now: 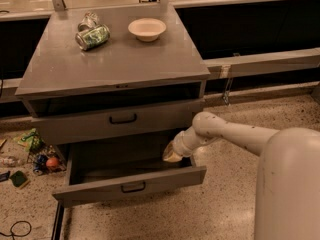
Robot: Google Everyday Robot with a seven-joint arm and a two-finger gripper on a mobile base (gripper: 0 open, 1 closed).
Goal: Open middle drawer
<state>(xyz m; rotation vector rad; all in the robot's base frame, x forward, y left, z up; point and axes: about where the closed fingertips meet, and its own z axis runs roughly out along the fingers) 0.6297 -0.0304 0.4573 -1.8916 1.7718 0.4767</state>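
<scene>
The middle drawer (pixel 150 118) is a wide grey front with a small black centre handle (pixel 122 119). It sits pushed in under the cabinet top. My gripper (pixel 172 155) hangs just below that front's right end. It is right of the handle and apart from it. It is over the right inner side of the lowest drawer (pixel 100 190), which is pulled far out.
A white bowl (pixel 146 29) and crushed cans (pixel 91 34) lie on the cabinet top (pixel 120 64). Litter (pixel 35 156) lies on the floor left of the cabinet. My white arm (pixel 240 134) reaches in from the right. A dark counter runs behind.
</scene>
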